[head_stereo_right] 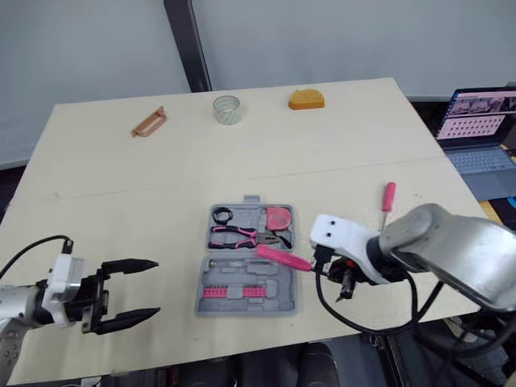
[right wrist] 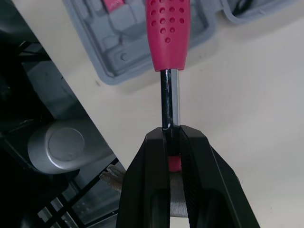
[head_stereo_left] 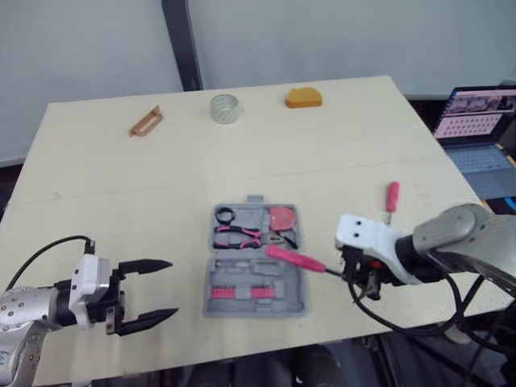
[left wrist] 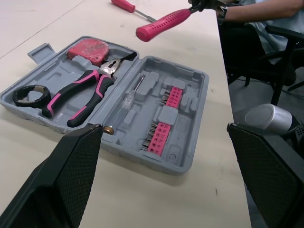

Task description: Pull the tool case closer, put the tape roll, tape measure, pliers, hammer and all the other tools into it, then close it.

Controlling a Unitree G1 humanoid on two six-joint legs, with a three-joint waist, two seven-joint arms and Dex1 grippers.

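Observation:
The grey tool case [head_stereo_left: 256,302] lies open at the table's front middle. It holds pink-handled pliers [head_stereo_left: 238,235], a red tape measure [head_stereo_left: 282,217], a black ring [head_stereo_left: 225,215] and rows of pink bit holders [left wrist: 164,133]. My right gripper [head_stereo_left: 355,274] is shut on the metal shaft of the hammer [right wrist: 167,33]. The hammer's pink handle [head_stereo_left: 297,259] reaches over the case's right edge. My left gripper [head_stereo_left: 171,289] stands open left of the case, with nothing between its fingers. A clear tape roll [head_stereo_left: 226,108] sits at the far side of the table.
A pink screwdriver [head_stereo_left: 391,197] lies right of the case. At the back are an orange block [head_stereo_left: 303,97] and a tan bracket-like piece [head_stereo_left: 146,121]. A laptop [head_stereo_left: 480,133] stands beyond the table's right edge.

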